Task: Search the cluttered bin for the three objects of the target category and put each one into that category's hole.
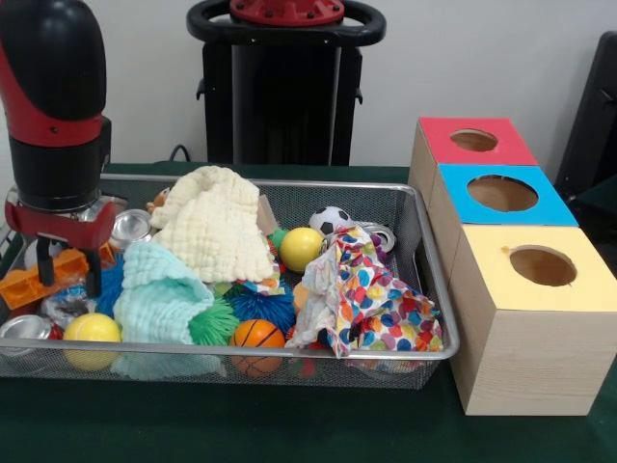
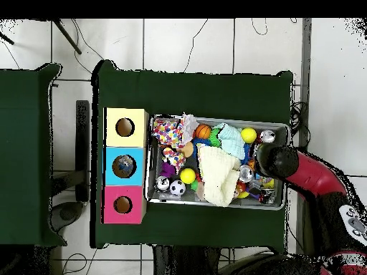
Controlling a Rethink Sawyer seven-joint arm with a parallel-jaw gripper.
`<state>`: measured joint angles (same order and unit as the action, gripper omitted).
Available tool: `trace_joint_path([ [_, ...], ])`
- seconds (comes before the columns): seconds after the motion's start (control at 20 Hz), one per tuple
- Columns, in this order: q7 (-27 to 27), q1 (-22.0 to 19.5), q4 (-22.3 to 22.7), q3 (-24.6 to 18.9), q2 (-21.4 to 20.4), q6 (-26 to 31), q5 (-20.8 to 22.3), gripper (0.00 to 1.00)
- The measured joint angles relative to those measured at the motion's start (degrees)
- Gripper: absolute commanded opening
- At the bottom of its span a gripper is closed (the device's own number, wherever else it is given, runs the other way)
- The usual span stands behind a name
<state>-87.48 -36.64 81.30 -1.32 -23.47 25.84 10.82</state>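
The silver wire-mesh bin (image 1: 424, 289) is full of clutter; it also shows in the overhead view (image 2: 281, 129). My gripper (image 1: 69, 275) hangs open over the bin's left end in the front view, its black fingers (image 1: 45, 267) just above an orange toy (image 1: 27, 286). A crinkly clear packet (image 1: 66, 305) lies just below the fingers, partly hidden. Another packet shows inside the blue box's hole. The red box (image 1: 472, 140), blue box (image 1: 501, 193) and yellow box (image 1: 540, 265) stand beside the bin, each with a round hole. In the overhead view the arm (image 2: 279, 161) hides the gripper.
In the bin lie a cream cloth (image 1: 217, 227), a mint cloth (image 1: 159, 289), a spotted cloth (image 1: 371, 299), yellow balls (image 1: 92, 328) (image 1: 301, 248), a basketball (image 1: 257, 335), a soccer ball (image 1: 331, 220), spiky balls (image 1: 260, 307) and metal cans (image 1: 130, 227) (image 1: 24, 328).
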Motion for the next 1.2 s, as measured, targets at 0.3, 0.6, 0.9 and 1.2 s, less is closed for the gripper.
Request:
trace_joint_path([
  [0.3,0.0,0.0,0.0,0.0,0.1,0.0,0.0,1.0],
  [0.6,0.0,0.0,0.0,0.0,0.4,-0.9,0.0,1.0],
  [0.9,0.0,-0.1,-0.9,-0.1,1.4,-1.9,0.0,1.0],
  [1.2,0.0,-0.1,-2.6,0.0,2.0,-1.9,0.0,1.0],
])
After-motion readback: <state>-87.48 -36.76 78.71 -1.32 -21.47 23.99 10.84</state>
